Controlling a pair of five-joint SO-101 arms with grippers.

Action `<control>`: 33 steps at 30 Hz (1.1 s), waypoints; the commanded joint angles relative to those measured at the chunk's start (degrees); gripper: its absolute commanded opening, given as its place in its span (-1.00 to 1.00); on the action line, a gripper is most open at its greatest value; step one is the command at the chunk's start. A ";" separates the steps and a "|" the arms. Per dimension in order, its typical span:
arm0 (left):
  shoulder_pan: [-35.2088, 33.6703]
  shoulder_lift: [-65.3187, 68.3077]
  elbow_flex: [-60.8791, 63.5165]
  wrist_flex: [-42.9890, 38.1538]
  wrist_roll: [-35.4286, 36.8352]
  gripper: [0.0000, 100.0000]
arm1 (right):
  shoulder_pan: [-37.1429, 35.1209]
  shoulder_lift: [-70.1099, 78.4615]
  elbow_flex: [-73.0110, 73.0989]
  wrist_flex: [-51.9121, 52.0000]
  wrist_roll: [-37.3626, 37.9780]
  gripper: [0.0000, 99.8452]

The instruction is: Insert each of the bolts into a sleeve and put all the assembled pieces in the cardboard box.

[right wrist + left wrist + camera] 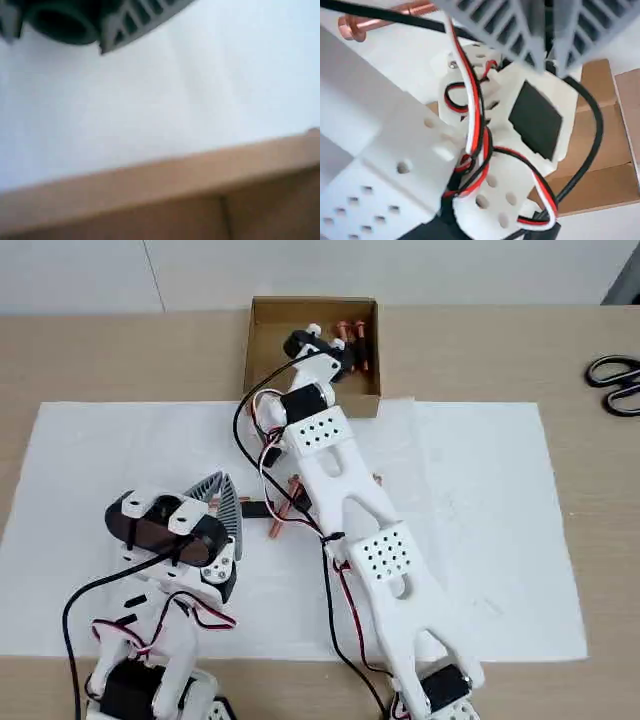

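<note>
— What is on the left side?

— The left gripper (225, 490) hangs low over the white sheet (480, 540). Its jaws are brought together, and I see nothing between them. Just beside it to the right lies a small dark piece (256, 507), possibly a sleeve. Close against that is a copper bolt (287, 502), partly under the cables (262, 455) of the right arm (350, 490).

— And further right?

— The right gripper (322, 345) is just short of the cardboard box (252, 350), at the far edge of the sheet. It holds a dark sleeve in its jaws. In the box lie several copper pieces (352, 340); whether they have sleeves on, I cannot say. At the far right of the table (600, 490) are scissors (615, 380), well apart from the work.

— So which step is it?

— I judge it is a delivery into the box, with at least one bolt on the sheet not yet assembled.

— What does the next move need?

— The right arm must first carry the held piece over the near wall into the box. Then one gripper takes the bolt and the other the dark piece, and both must be lined up on one axis. This is delicate so near the cables.
</note>
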 commanded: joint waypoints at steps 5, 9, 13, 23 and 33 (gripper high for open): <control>-0.09 -0.62 -0.31 -0.09 -0.18 -0.99 | -0.48 -0.66 -8.53 0.31 0.79 -0.99; -0.09 -0.62 -0.31 -0.09 -0.18 -0.99 | -0.48 -0.66 -12.84 0.48 3.43 -0.99; -0.09 -0.62 -0.31 -0.09 -0.18 -0.99 | -0.31 -0.75 -15.56 2.77 4.40 -0.99; -0.09 -0.53 -0.31 -0.09 -0.18 -0.99 | 5.23 -14.46 -15.30 9.80 8.62 -0.99; -0.09 -0.53 -0.31 0.00 -0.18 -0.99 | 10.51 -22.37 -14.95 13.05 33.76 -0.99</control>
